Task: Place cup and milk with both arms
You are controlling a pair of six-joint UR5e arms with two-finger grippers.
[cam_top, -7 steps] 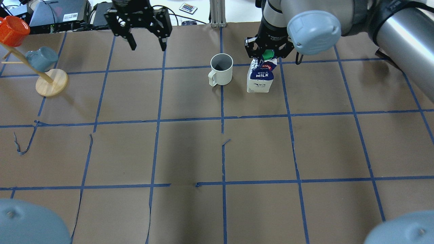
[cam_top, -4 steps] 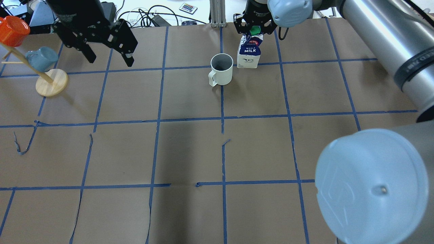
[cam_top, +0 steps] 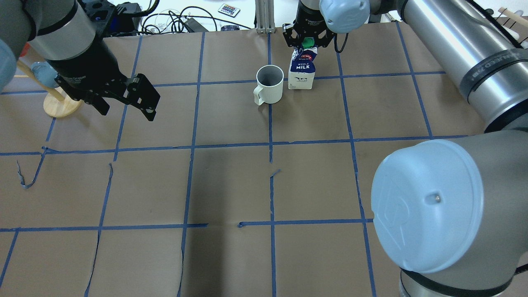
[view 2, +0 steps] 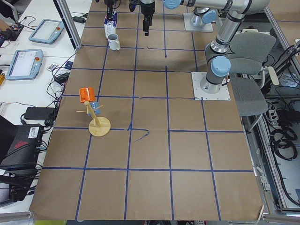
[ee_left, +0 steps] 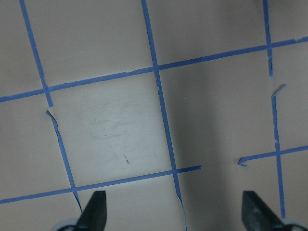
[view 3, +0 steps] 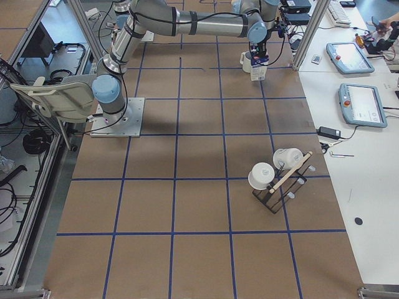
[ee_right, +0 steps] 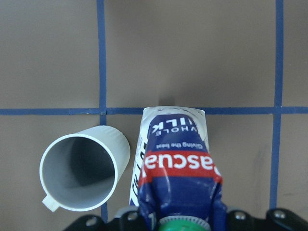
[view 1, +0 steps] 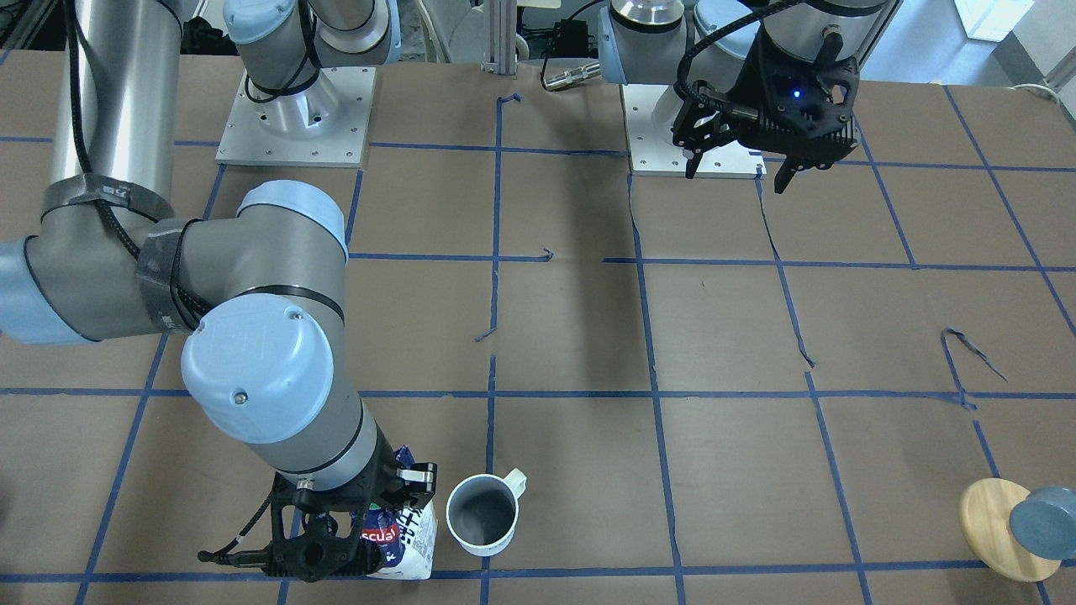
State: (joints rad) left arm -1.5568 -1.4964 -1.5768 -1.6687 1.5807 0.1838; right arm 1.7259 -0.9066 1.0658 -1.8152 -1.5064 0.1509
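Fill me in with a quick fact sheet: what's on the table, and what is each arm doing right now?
cup: white mug, upright, empty, handle on the robot's left side
milk: carton, upright, close beside the cup on the robot's right side
right jaws: shut on the milk's top, around the green cap
left jaws: open, empty, hovering over bare table
also there: wooden mug stand at the robot's far left
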